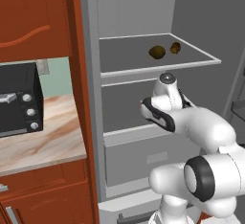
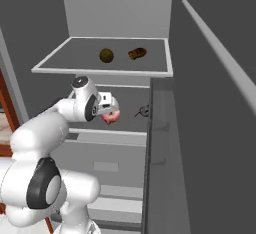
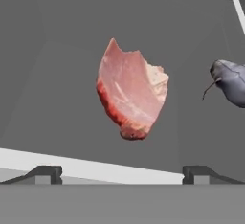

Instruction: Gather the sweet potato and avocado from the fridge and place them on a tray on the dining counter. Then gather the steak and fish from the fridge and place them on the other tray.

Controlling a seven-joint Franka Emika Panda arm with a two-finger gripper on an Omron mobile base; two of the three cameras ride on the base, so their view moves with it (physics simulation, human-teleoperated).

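The fridge (image 1: 91, 98) stands open. On its upper shelf (image 2: 100, 70) lie the olive-green avocado (image 1: 157, 52) (image 2: 106, 55) and, to its right, the reddish-brown sweet potato (image 1: 175, 48) (image 2: 137, 53). On the shelf below rests the red-pink steak (image 3: 131, 91) (image 2: 111, 117), with the grey fish (image 3: 232, 82) (image 2: 143, 111) to its right. My gripper (image 3: 122, 174) (image 2: 109, 109) has reached into this lower shelf space and hangs open just short of the steak, touching nothing. The two fingertips (image 3: 45, 174) stand wide apart with the steak centred ahead of them.
The open fridge door (image 2: 210, 128) stands close on the right, with its rail and a grey panel. Left of the fridge are red-brown cabinets (image 1: 33, 17) and a wall counter (image 1: 43, 141) bearing a black toaster oven (image 1: 19, 98). A drawer front (image 1: 143, 156) sits below the lower shelf.
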